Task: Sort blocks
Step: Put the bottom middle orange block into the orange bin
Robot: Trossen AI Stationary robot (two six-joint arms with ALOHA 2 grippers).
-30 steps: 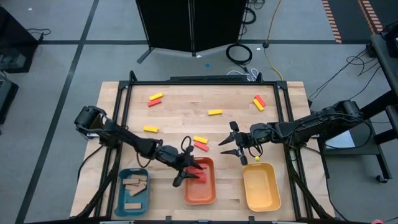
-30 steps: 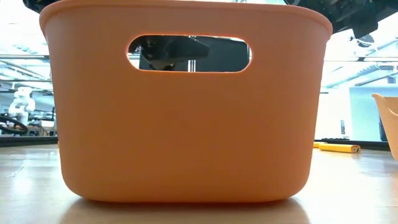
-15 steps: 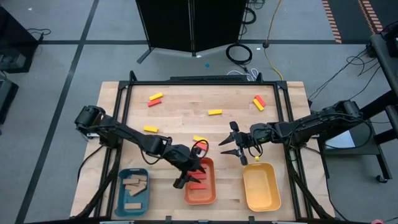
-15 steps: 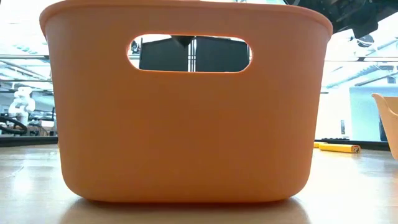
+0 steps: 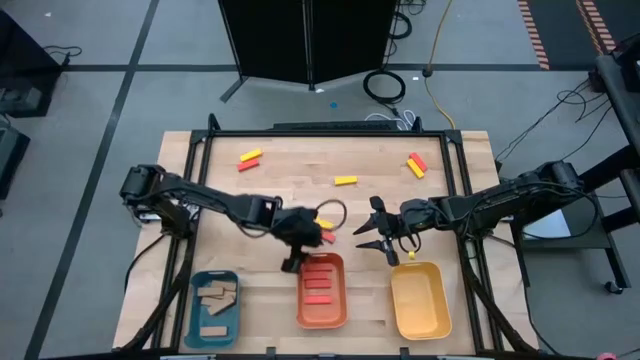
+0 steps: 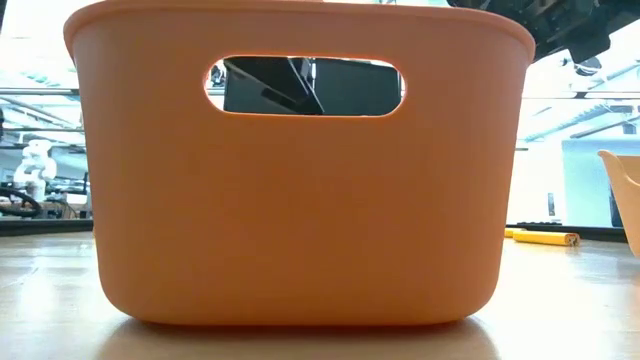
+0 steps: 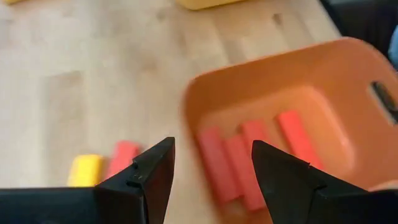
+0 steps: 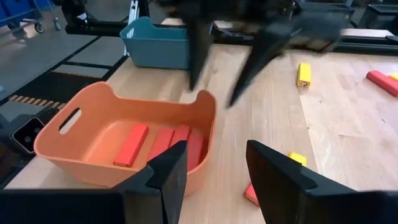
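The blocks lie scattered: four red ones already in the orange tray (image 5: 322, 306), tan ones in the blue tray (image 5: 214, 310), the yellow tray (image 5: 420, 300) bare, and the rest loose on the table (image 5: 300, 185). The pair that matters to me now is the yellow block (image 7: 85, 170) and red block (image 7: 122, 158) lying side by side, touching, just off the orange tray's far rim. My left gripper (image 5: 298, 248) hangs over that rim with its fingers spread and nothing between them, and in my wrist view the pair sits just beside one fingertip, off to the side of the gap, not under it. Their long axes appear to run roughly along my reach, so I judge I must shift sideways away from the tray and bring the fingers across the red one's narrow width. My right gripper (image 5: 385, 237) waits, fingers also spread and empty, near the yellow tray's far edge; it is about as close, though the yellow block would suit it better.
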